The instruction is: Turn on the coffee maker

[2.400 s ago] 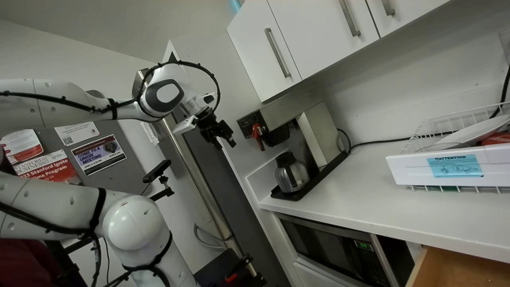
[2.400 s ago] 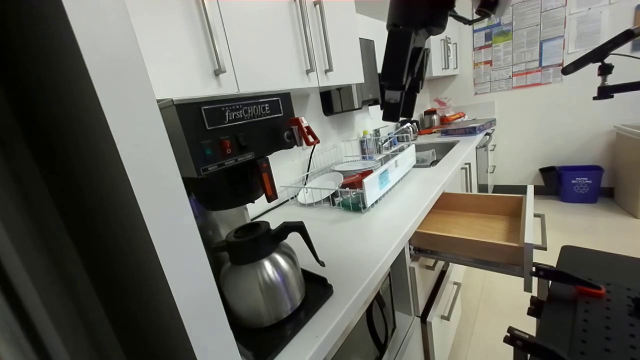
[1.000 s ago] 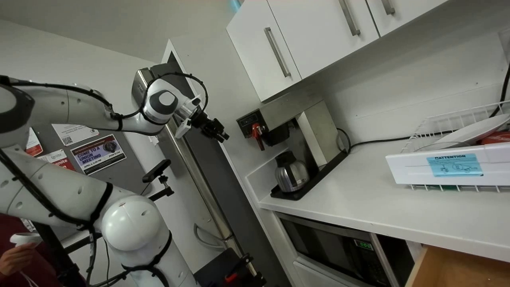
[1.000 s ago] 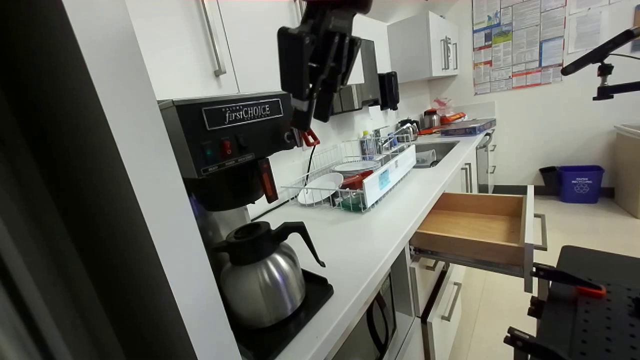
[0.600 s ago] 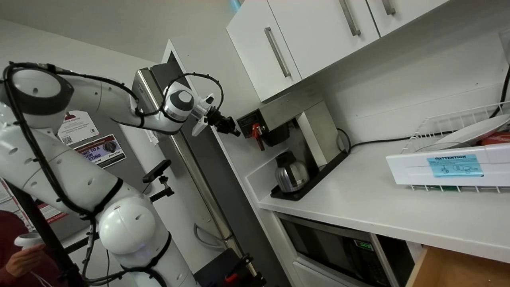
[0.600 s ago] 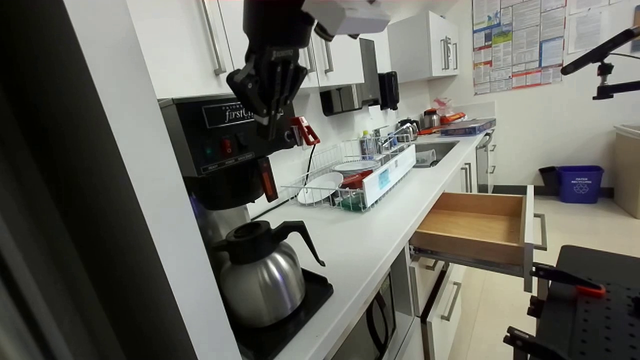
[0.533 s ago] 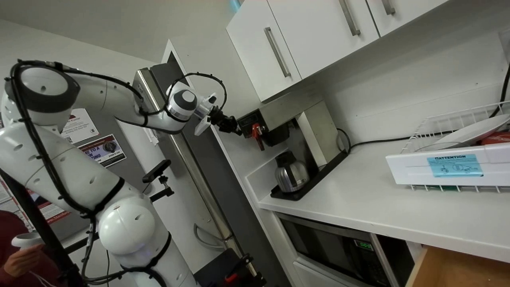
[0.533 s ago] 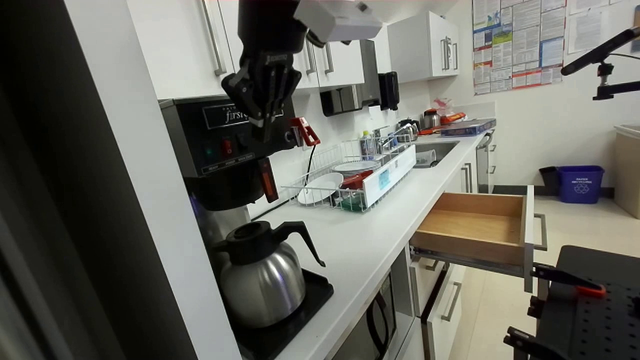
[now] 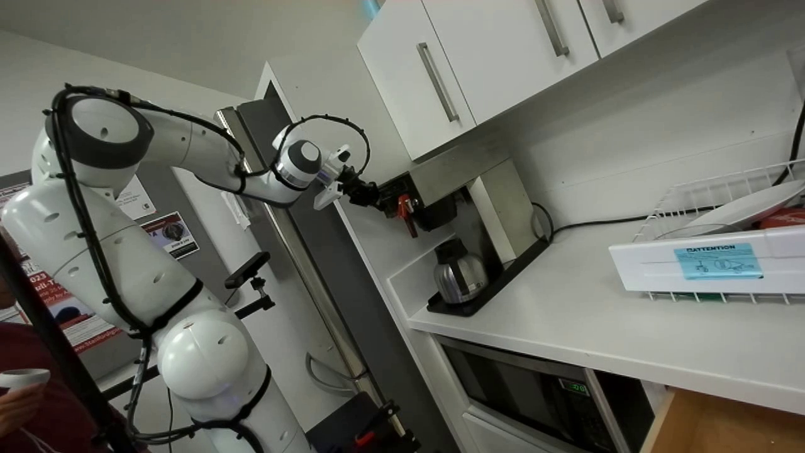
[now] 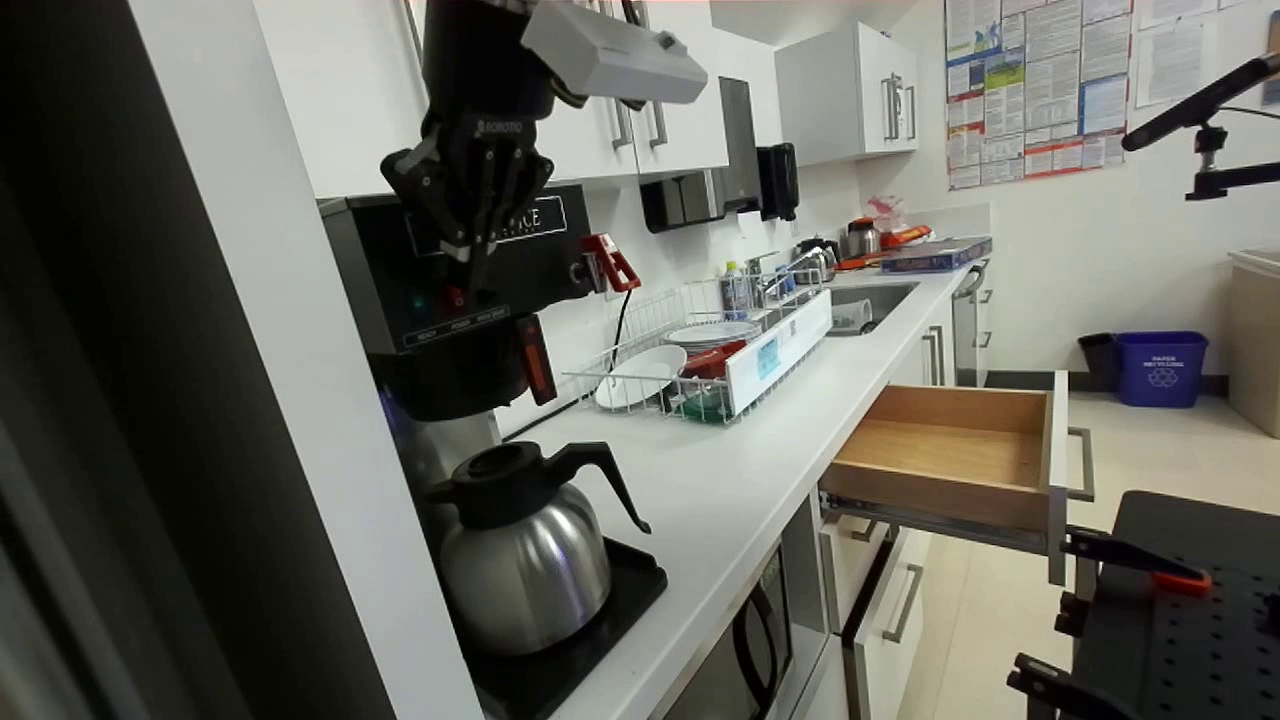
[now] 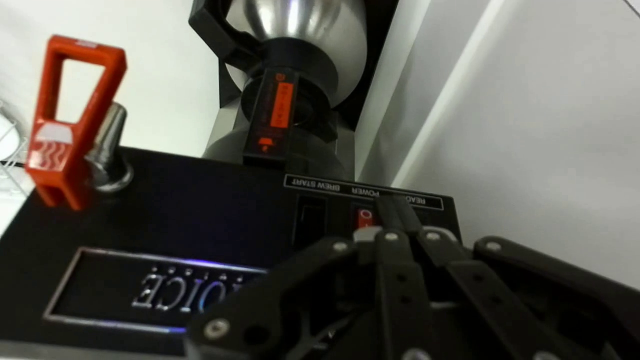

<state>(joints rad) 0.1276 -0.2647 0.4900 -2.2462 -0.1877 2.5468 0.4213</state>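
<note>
The coffee maker [image 9: 449,173] stands on the counter under the wall cabinets, its black front panel [image 10: 355,270] seen in an exterior view. A steel carafe with a black lid [image 10: 525,575] sits on its base. My gripper [image 10: 475,268] is in front of this panel, covering part of the logo and switches. In the wrist view my gripper [image 11: 398,210] is shut, fingertips together, nothing between them. They are right beside the red power switch [image 11: 364,217], partly hiding it and the READY label. Whether they touch the panel I cannot tell. The dark brew start switch [image 11: 310,220] shows to their left.
A red tap lever [image 11: 65,120] sticks out from the panel. A white side wall [image 11: 500,125] stands close by the machine. Upper cabinets [image 9: 509,56] hang above. Farther along are a dish rack [image 10: 780,345] and a pulled-out drawer [image 10: 940,440].
The arm has reached toward the coffee maker, bringing my gripper from farther away across to the switches. The fingers, apart about a second ago, are now together.
</note>
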